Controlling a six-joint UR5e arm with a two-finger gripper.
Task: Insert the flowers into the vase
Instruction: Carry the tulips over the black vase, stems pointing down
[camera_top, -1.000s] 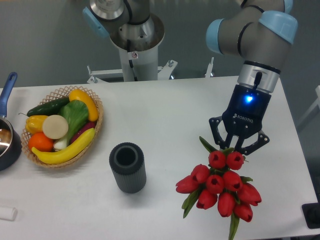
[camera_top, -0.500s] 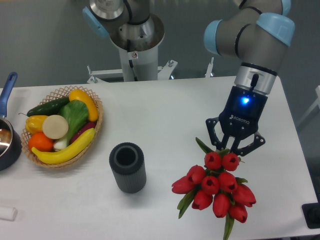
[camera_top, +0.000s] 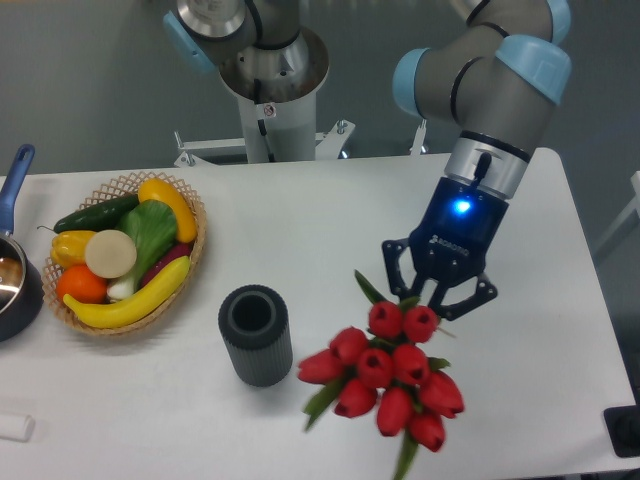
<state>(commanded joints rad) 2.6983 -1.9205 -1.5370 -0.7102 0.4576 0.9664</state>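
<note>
Now flowers (camera_top: 385, 372) nearer vase (camera_top: 256, 335) than before.

The arm reaches in from the upper right, its grey links and pale blue joint caps bent so the wrist points down toward the table. A blue light glows on the black gripper (camera_top: 437, 297) body. Its 2 fingers are drawn in around the top of the flowers (camera_top: 385, 374), holding the bunch.
</note>
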